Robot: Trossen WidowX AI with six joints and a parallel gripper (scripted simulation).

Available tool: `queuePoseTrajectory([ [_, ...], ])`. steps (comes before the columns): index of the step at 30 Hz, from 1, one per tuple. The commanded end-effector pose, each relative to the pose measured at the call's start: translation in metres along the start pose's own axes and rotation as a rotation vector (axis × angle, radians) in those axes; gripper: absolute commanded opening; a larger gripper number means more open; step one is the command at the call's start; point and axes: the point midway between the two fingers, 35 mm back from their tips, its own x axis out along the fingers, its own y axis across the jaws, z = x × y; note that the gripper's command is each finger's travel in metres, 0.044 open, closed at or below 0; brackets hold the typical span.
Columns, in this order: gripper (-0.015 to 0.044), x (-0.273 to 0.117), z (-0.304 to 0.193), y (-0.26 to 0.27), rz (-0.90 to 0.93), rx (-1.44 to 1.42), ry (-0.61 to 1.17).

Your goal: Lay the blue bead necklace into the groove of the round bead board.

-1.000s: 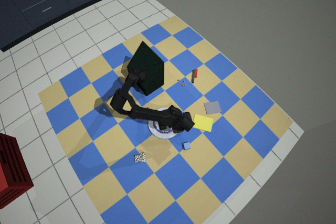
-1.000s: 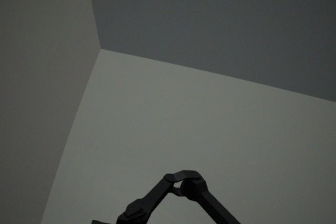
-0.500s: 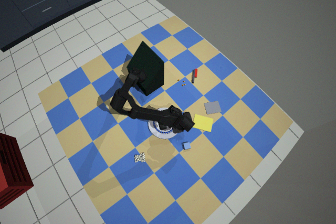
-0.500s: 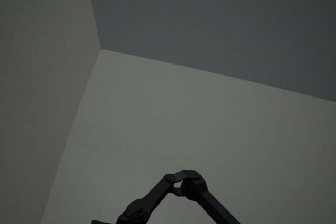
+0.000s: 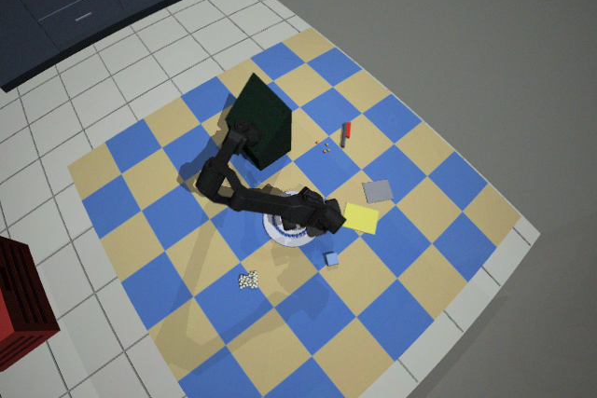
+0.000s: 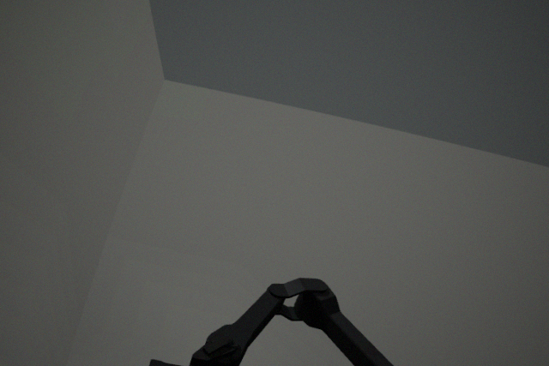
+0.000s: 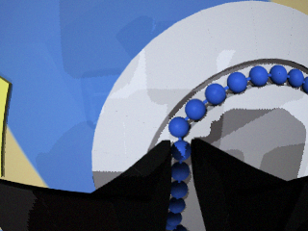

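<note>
The blue bead necklace (image 5: 295, 235) (image 7: 237, 82) is between my jaws, clenched on one bead of the strand, with more beads running down between them. Beyond that bead the strand curves away over the round bead board (image 5: 270, 234) (image 7: 117, 120), and there the beads follow the groove closely, seemingly down in it. From above, another stretch of blue shows along the board's near side, also on its ring; my own arm (image 5: 270, 203) (image 6: 256, 313) hides the rest. So I judge the laying well along: a good part of the loop looks placed, while the piece I grip cuts inward from the groove's curve and probably still needs easing outward, pressing down and letting go. Tugging might lift its neighbours out. Farther off are the yellow square (image 5: 361, 218) (image 7: 4, 125), just beside the board, and the small light-blue cube (image 5: 331, 258).
</note>
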Motion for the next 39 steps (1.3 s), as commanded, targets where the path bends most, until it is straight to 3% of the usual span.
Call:
queuePoseTrajectory([
  [1,0.0000,-0.0003,0.0003,0.0000,0.000,0.001,0.000],
  [26,0.0000,0.0004,0.0003,0.0082,-0.002,-0.007,-0.004],
  [39,0.0341,-0.0027,0.0000,0.0079,-0.001,-0.006,-0.002],
])
